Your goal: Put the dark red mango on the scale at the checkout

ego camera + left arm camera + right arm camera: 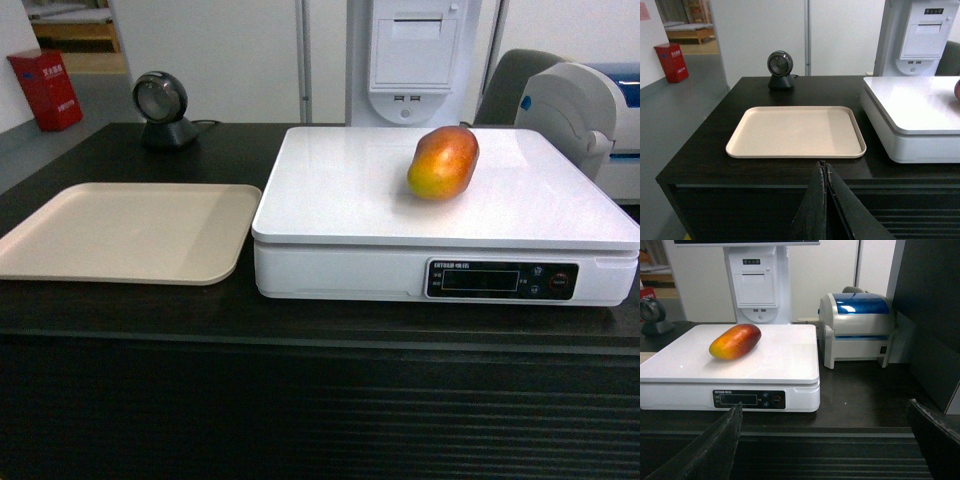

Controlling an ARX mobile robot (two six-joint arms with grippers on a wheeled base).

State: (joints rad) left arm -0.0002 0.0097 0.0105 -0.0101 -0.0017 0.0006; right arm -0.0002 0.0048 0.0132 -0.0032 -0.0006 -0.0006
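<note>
The dark red mango (443,162) lies on its side on the glossy white platform of the scale (340,200), red end to the back, orange-yellow end forward. The right wrist view shows the same mango (735,341) on the scale (775,360) at the dark wood-grain checkout (120,310). My right gripper (825,412) is open and empty, held off the counter's front edge, well short of the scale. My left gripper (823,165) is shut on nothing, in front of the counter edge below the tray. Neither gripper shows in the head view.
A flat beige tray (130,230) lies left of the scale. A round black barcode scanner (163,110) stands at the back left. A white and blue label printer (857,327) sits right of the scale. A white receipt terminal (412,55) rises behind it.
</note>
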